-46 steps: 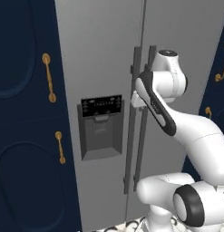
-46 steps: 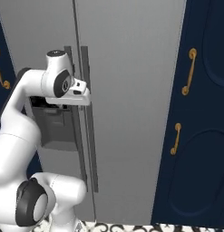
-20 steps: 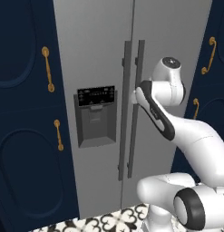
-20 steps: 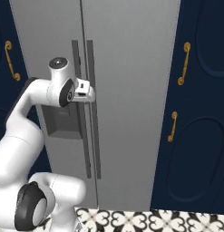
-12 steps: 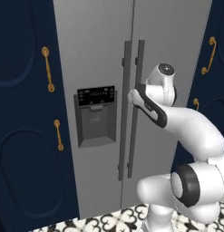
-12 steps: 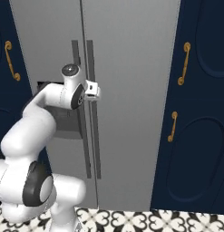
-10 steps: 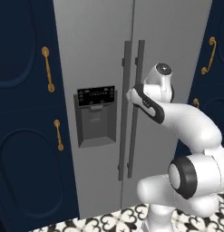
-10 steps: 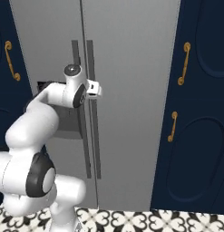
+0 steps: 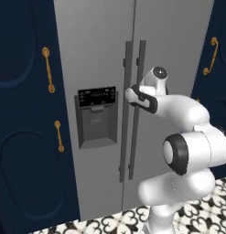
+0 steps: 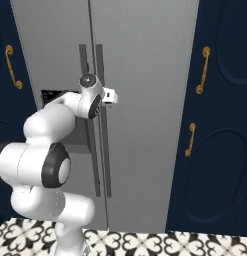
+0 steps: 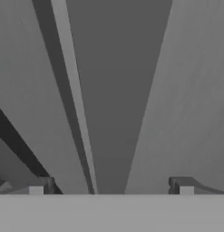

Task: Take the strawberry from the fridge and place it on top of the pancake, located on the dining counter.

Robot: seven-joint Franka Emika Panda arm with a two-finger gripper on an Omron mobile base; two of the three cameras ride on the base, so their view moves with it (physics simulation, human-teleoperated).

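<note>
Navy cabinet door, gold handles: left of fridge. Tall grey stainless side-by-side fridge: doors closed, black dispenser panel on left door, two long vertical handles at centre seam. White arm's two-finger gripper: fingers spread wide, holding nothing, apparently against right-hand handle. Strawberry unseen; presumably behind the closed doors.

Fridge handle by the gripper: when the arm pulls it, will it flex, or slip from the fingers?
The handle is a long, straight dark bar, so it probably stays stiff. Its surface looks smooth, so the open gripper may slide along it unless it closes squarely. The fridge door is tall and shut, so it likely resists at first.
</note>
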